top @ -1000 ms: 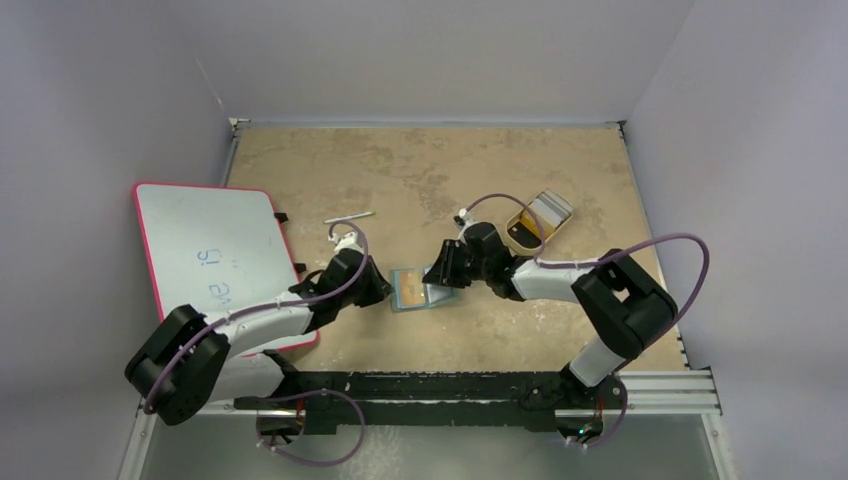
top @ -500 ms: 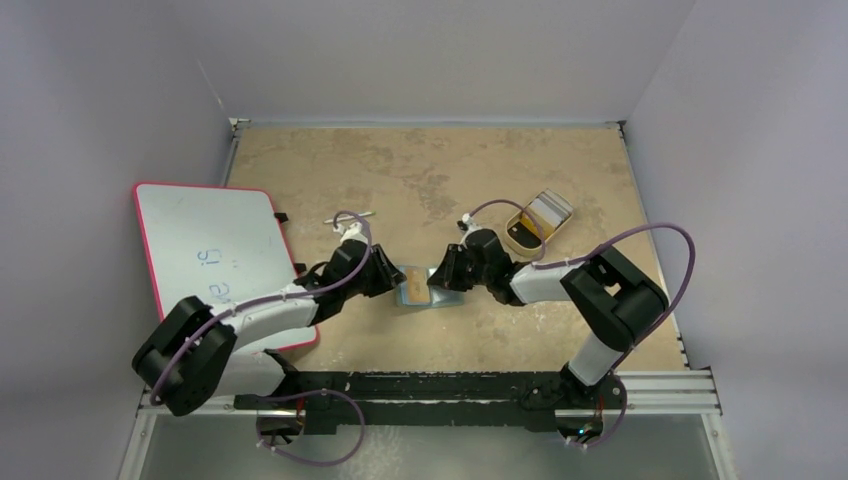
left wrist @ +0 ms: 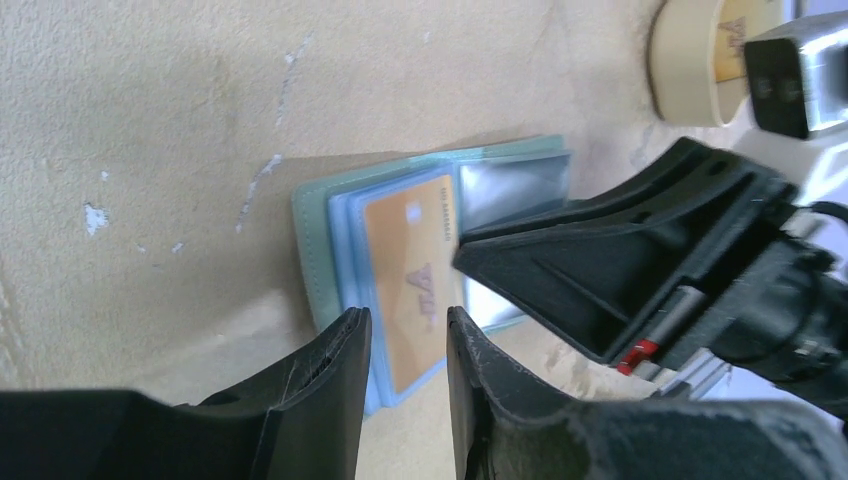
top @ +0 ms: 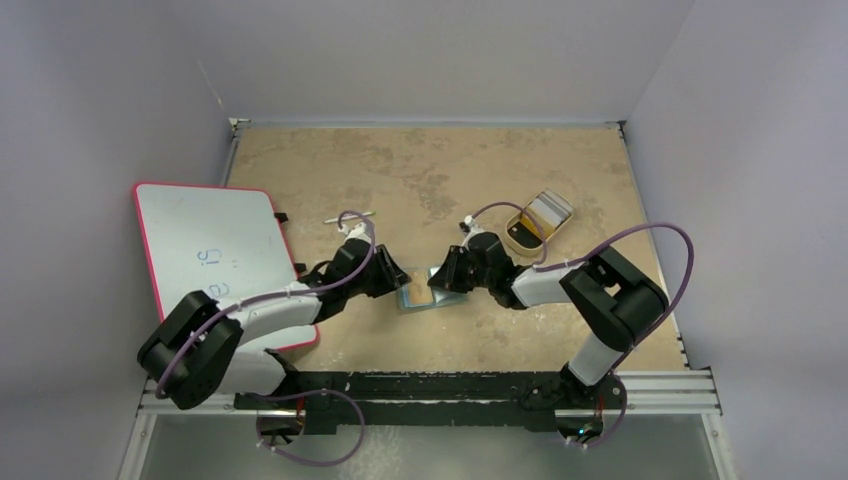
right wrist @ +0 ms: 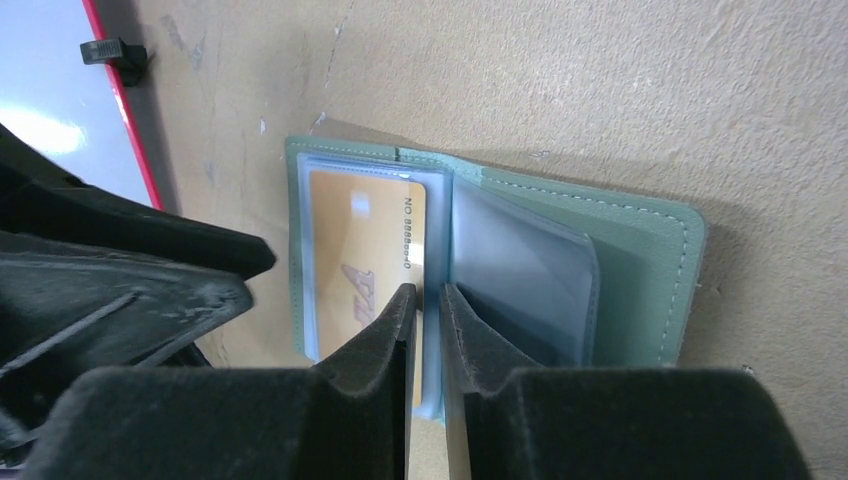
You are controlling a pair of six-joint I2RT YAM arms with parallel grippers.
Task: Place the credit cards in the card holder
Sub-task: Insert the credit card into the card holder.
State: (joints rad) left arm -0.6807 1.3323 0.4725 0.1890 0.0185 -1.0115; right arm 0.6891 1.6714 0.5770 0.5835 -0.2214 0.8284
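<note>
Top external: the card holder (top: pixel 418 291) lay open mid-table. The left gripper (top: pixel 396 281) hung at its 9 o'clock, jaws slightly apart and empty. The right gripper (top: pixel 438 284) sat at 3 o'clock, jaws nearly together over the clear pockets (right wrist: pixel 520 285); pinching or not, couldn't tell. A yellow-orange card (right wrist: pixel 365 262) sat pocketed.

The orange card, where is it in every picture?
Top external: the orange card is a tiny patch in the middle of the table.
Left wrist: the orange card is at the centre, running toward the bottom.
Right wrist: the orange card is left of centre.
Shared landmark: the open grey-green card holder, whose clear pocket holds it.
</note>
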